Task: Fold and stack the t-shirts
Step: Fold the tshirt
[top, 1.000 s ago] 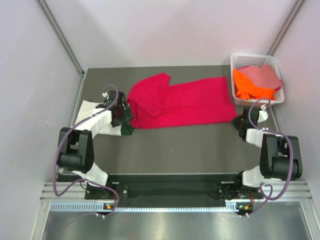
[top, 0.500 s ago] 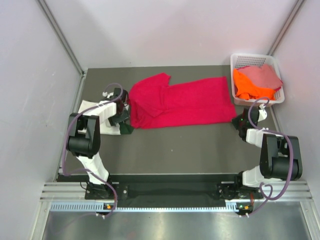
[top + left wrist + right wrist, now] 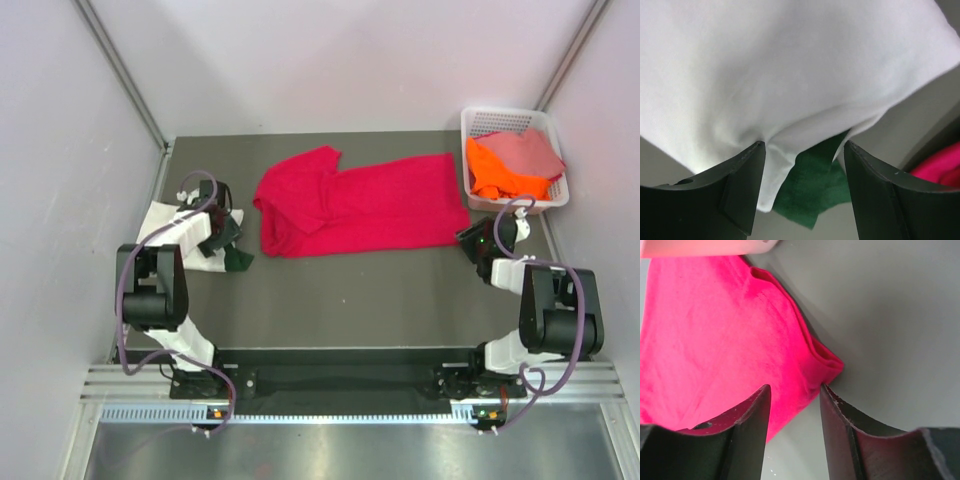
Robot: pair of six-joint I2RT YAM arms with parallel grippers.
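Note:
A crimson-red t-shirt [image 3: 370, 205] lies folded lengthwise across the middle of the dark table. Its lower right corner [image 3: 825, 360] rests on the table just ahead of my right gripper [image 3: 470, 238] [image 3: 795, 390], whose jaws stand open with nothing clamped between them. A cream-white t-shirt [image 3: 160, 217] [image 3: 790, 65] lies at the left edge, over a dark green cloth [image 3: 238, 261] [image 3: 815, 185]. My left gripper [image 3: 222, 240] [image 3: 805, 150] hovers open over the white shirt's edge, the green cloth showing between its jaws.
A white lattice basket [image 3: 468, 122] stands at the back right corner, holding an orange t-shirt [image 3: 495, 172] and a dusty pink one [image 3: 530, 150]. Grey walls close in the table on three sides. Both arm bases sit at the near edge.
My right gripper has opened and let go of the red shirt's corner. My left arm has swung left, away from the red shirt and over the white one.

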